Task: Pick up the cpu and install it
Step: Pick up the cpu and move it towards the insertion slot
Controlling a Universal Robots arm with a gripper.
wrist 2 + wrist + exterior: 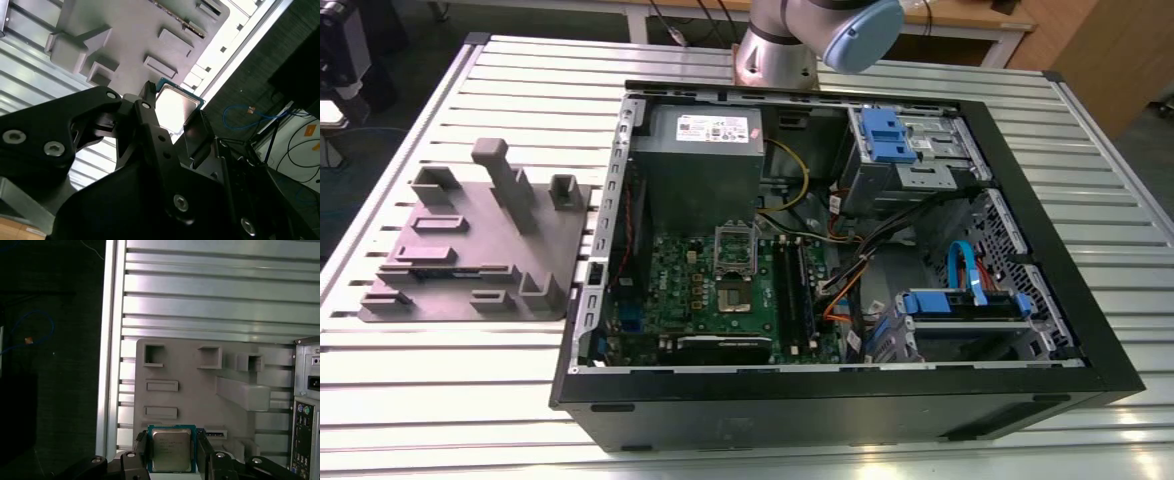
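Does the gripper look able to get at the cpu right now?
Probably yes. In both wrist views the gripper straddles the cpu over the grey tray, with nothing in between. Whether it has clamped the cpu, I cannot tell.

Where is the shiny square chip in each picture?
First wrist view: the cpu is held in the gripper, over the near edge of the grey tray.
Second wrist view: the cpu gleams between the gripper's dark fingers, beside the grey tray.
Exterior view: the grey tray lies on the exterior view's left of the open computer case.
Shared landmark: the grey tray.
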